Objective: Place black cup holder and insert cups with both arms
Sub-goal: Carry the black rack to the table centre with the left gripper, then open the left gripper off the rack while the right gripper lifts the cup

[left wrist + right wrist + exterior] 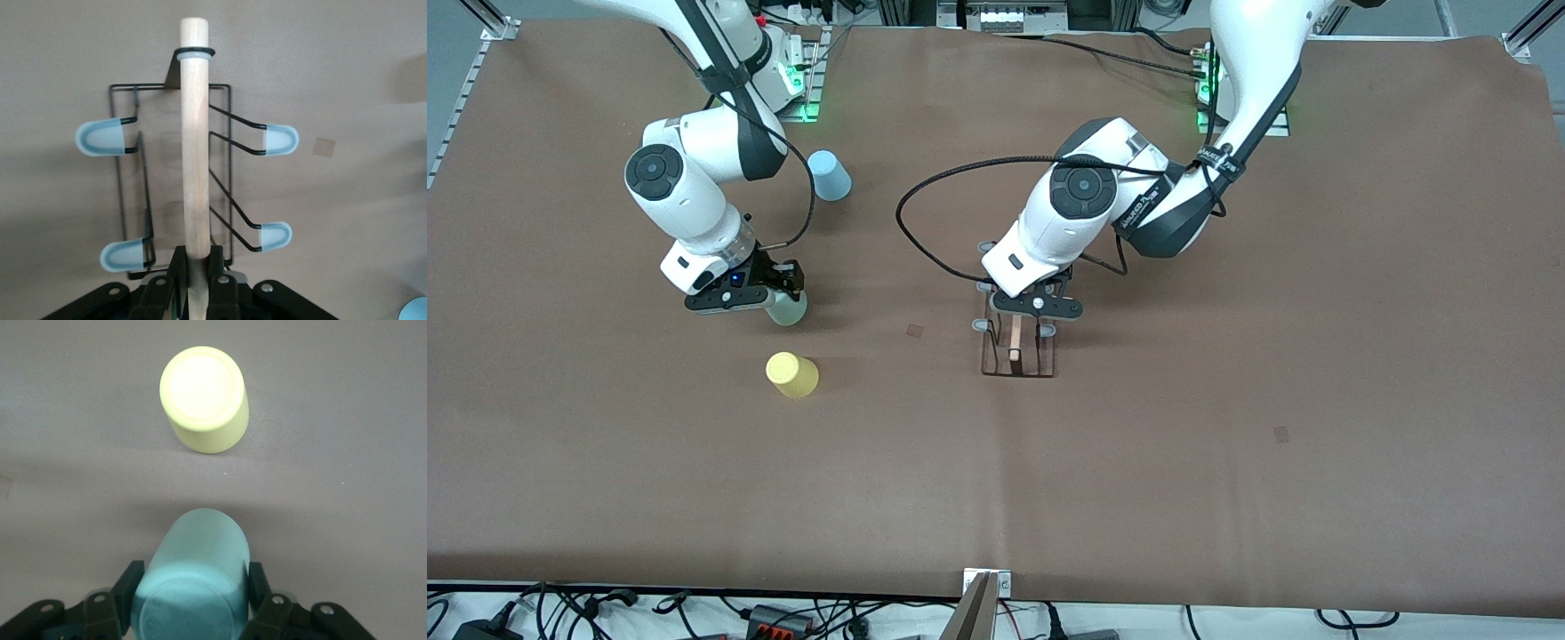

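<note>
Black cup holder and three cups on the desk, both arms engaged.

The black cup holder point(1017, 348), thin wire with a pale wooden rod and light-blue-tipped pegs, stands near mid-desk; the left gripper point(1038, 307) has its jaws closed on the rod. The pale green cup point(787, 308), mouth down, sits between the jaws of the right gripper point(758, 293), which press its sides. The yellow cup point(792, 374) stands mouth down, nearer the front camera than the green cup. The light blue cup point(829, 175), also inverted, stands farther from that camera, near the right arm's base.
</note>
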Tool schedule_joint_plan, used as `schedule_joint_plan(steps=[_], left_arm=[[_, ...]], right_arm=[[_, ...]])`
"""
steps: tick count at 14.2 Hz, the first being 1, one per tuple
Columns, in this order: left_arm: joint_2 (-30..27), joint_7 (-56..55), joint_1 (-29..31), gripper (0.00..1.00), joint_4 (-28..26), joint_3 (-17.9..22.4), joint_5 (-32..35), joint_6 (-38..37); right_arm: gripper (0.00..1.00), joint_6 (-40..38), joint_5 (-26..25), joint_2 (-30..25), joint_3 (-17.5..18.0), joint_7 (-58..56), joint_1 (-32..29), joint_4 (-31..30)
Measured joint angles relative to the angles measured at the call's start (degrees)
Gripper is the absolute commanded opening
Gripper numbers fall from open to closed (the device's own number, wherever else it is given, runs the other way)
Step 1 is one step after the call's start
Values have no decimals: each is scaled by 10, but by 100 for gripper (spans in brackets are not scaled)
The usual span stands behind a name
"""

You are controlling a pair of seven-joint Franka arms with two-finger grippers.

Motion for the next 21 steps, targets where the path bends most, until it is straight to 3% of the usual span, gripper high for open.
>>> schedule_joint_plan(steps=[4, 5, 6, 7, 11, 15, 17, 19, 21], left_arm=[[7, -2, 0, 5, 0, 0, 0, 12], [8, -2, 0, 23, 0, 0, 0, 13], [9, -2, 0, 66, 1, 0, 0, 13], [9, -3, 0, 100, 1, 0, 0, 14], [3, -4, 10, 100, 16, 5, 30, 0], [-72, 49, 81, 100, 36, 7, 47, -134], [-108, 120, 131, 100, 36, 8, 48, -210], [-126, 167, 187, 100, 35, 12, 55, -274], [-133, 226, 243, 100, 35, 13, 62, -306]], right_arm=[[18, 0, 0, 0, 0, -4, 0, 0], [18, 0, 0, 0, 0, -4, -1, 0], [18, 0, 0, 0, 0, -5, -2, 0], [18, 0, 0, 0, 0, -5, -2, 0], [18, -1, 0, 1, 0, -5, -4, 0], [19, -33, 2, -10, 0, -1, -4, 8], [19, -117, 3, -43, 5, 40, -1, 35], [19, -208, 8, -84, 30, 123, 15, 77], [19, -264, 15, -101, 83, 245, 34, 127]])
